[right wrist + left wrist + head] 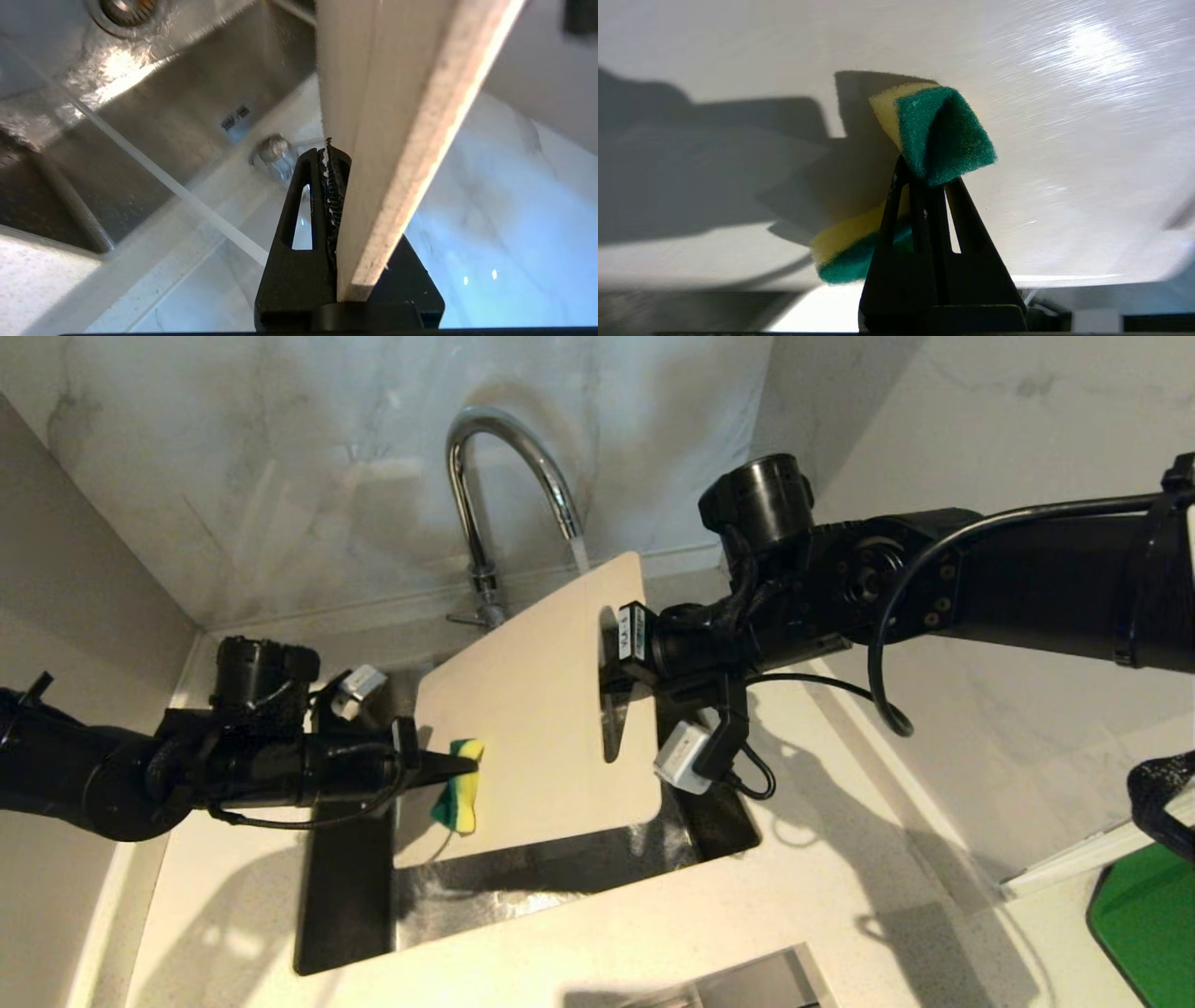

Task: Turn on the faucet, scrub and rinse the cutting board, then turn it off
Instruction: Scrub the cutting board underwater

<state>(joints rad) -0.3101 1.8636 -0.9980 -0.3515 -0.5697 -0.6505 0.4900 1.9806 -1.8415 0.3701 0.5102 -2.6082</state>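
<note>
The cream cutting board [541, 709] is held tilted above the sink [560, 887]. My right gripper [618, 658] is shut on its right edge beside the handle slot [612, 723]; in the right wrist view the board [397, 116] sits edge-on between the fingers [327, 196]. My left gripper [471, 763] is shut on a yellow-and-green sponge [459, 798], pressed against the board's lower left part. The left wrist view shows the sponge [938, 135] folded at the gripper [924, 172], with the board [1041, 140] behind it. The chrome faucet [485, 504] runs water [579, 553] behind the board into the sink.
Pale counter [840, 859] surrounds the sink, with marble walls [280, 457] behind. A green flat item [1148, 924] lies at the far right. The drain [124, 9] shows in the wet basin in the right wrist view. A metal object [747, 985] pokes in at the near edge.
</note>
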